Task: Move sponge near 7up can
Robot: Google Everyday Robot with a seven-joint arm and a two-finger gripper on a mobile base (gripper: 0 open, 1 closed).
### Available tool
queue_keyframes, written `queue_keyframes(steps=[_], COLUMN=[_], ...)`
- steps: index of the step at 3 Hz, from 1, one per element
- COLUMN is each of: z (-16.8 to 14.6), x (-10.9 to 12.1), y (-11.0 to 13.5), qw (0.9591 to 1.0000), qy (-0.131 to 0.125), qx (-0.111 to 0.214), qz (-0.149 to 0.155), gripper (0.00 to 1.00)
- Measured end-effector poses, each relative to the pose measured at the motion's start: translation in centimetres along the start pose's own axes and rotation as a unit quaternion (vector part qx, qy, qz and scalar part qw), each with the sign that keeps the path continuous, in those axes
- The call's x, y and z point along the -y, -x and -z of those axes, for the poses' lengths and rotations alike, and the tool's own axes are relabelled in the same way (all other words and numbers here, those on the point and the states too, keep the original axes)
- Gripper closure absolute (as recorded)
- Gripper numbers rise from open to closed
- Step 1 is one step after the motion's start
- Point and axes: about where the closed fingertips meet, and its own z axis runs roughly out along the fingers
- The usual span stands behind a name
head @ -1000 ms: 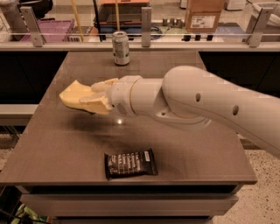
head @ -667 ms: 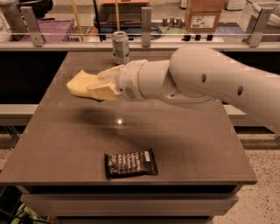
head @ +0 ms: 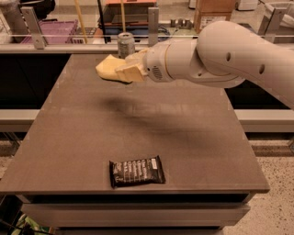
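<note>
The pale yellow sponge (head: 107,68) is held in my gripper (head: 124,69) above the far part of the brown table (head: 82,137). The gripper's pale fingers are shut on the sponge's right end; the sponge sticks out to the left. The silvery-grey 7up can (head: 125,44) stands upright at the table's far edge, just behind and slightly right of the sponge. My white arm (head: 220,55) reaches in from the right and hides the can's lower right part.
A black snack-bar wrapper (head: 136,170) lies near the table's front edge. A rail with metal posts (head: 153,25) runs behind the table. A purple crate (head: 57,31) and a cardboard box (head: 213,13) sit beyond it.
My gripper has carried the sponge away from me and to the right, from the table's left middle up to a spot just in front of the 7up can.
</note>
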Motion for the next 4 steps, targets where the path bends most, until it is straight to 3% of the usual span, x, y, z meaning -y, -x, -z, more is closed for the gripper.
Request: queue_keyframes(steps=[2,3,4], z=[0.7,0.9,0.4], x=[6.7,9.6,12.8], y=[-0.9,-1.5,-3.6], qw=[0.9985,0.9972,0.9954], qy=[-0.050,-0.068,-0.078], qx=[0.005,-0.007,-0.024], qz=[-0.020,-0.029,-0.050], gripper=[1.00,1.00,1.00])
